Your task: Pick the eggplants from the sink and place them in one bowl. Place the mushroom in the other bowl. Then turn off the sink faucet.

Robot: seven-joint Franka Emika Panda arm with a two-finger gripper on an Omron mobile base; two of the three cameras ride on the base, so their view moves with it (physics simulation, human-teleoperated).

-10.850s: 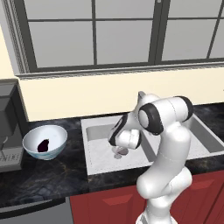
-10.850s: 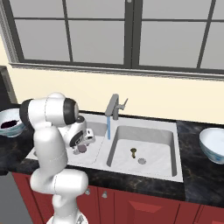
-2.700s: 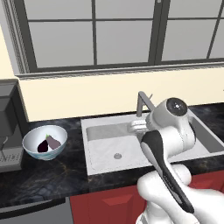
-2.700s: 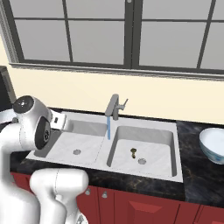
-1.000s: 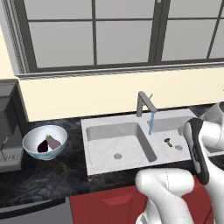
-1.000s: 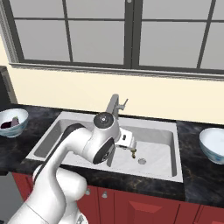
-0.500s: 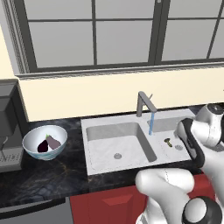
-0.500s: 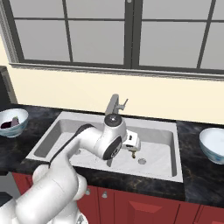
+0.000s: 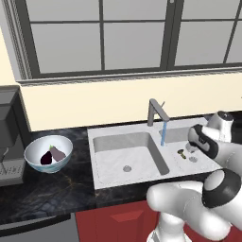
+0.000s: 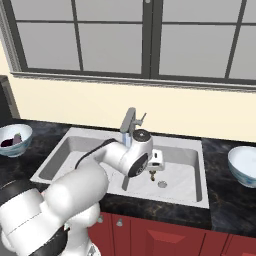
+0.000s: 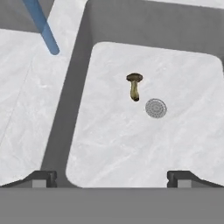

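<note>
Hovering over sink's [image 11: 144, 144] right basin w/ gripper [image 11: 112, 177] jaws wide open; mushroom [image 11: 134, 86] lying beside drain [image 11: 155, 108].

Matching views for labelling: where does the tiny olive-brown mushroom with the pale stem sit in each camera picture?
Left base view: the tiny olive-brown mushroom lies in the right basin, right of centre, beside the white arm.
Right base view: it peeks out just under the gripper, centre.
Hand view: upper centre on the basin floor.
Shared landmark: the round grey drain disc next to it.
</note>
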